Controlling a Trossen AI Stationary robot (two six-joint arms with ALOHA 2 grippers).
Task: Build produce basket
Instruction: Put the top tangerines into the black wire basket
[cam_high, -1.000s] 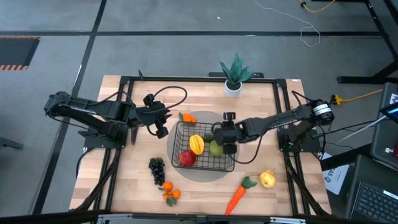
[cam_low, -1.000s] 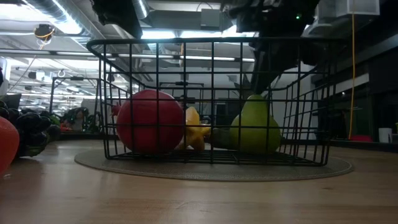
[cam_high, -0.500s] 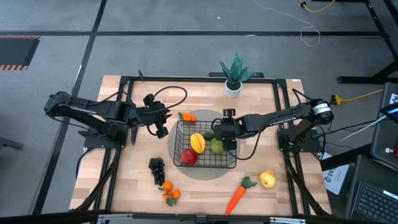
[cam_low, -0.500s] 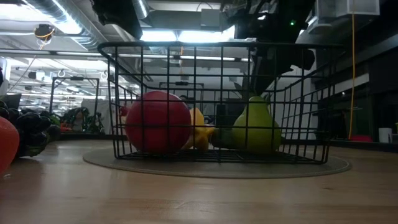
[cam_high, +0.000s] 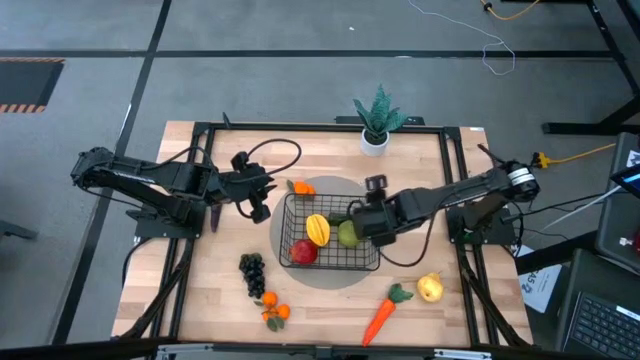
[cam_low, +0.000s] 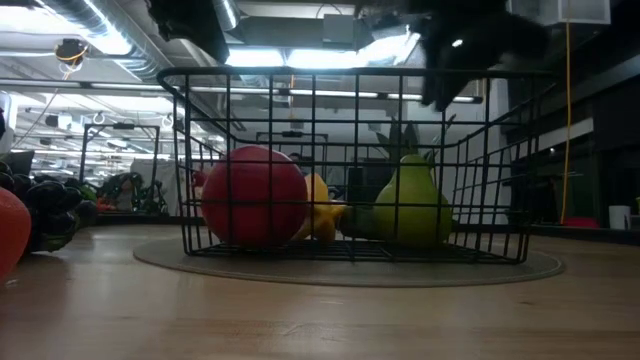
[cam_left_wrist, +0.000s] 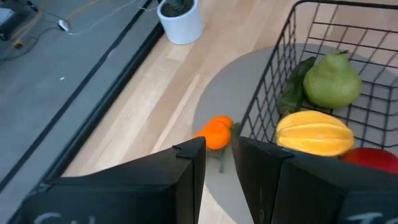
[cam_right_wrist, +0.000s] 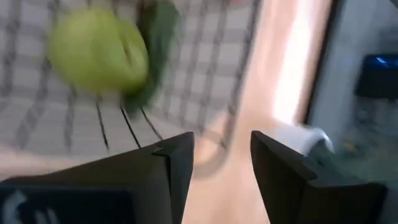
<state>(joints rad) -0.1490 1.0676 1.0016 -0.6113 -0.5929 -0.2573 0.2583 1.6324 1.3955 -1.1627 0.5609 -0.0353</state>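
**A:** Over the basket's right rim sits the right gripper, fingers parted and holding nothing. Inside the basket lie the apple, the squash and the green pear, the pear just beside the gripper on its left.

**B:** So what does the next move turn on?

**A:** On which loose piece goes to which arm, I'd judge. The yellow pear and the carrot lie on the table toward the near edge, to the front and right of the right gripper, well outside the basket. The right arm is clearly the nearer one for both.

**B:** How does the carrot lie?

**A:** Slanted: its leafy end points up toward the basket's near right corner, its tip away toward the front edge. A gripper would need to close across that line, not along it.

**B:** And the left side?

**A:** The left gripper waits outside the basket's left wall, its fingers a narrow gap apart and empty. One orange-coloured piece lies just ahead of it, close to the basket's far left corner; it looks like the easiest pick for that arm. The grapes and two oranges lie near the front left, also on the left arm's side.
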